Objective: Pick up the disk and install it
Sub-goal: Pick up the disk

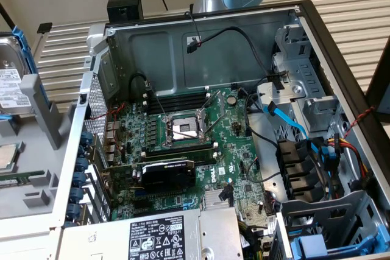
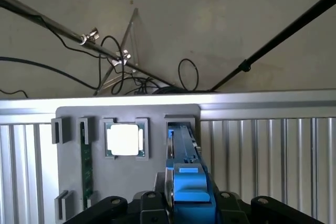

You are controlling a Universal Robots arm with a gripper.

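We see the disk (image 2: pixel 184 145) standing on edge in a slot of the grey holder (image 2: pixel 131 182), our gripper (image 2: pixel 191 209) at its blue carrier. A processor chip (image 2: pixel 125 139) and a green memory stick (image 2: pixel 86 169) occupy neighbouring slots.

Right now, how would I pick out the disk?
Left of the open computer case in the exterior view is a grey holder. The disk stands on edge in it: silver metal, white label, blue plastic frame, unlike the small square chip lying flat nearby.

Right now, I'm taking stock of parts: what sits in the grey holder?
The disk stands on edge in one slot; a processor chip and a memory module fill others. The gripper covers the disk's near end.
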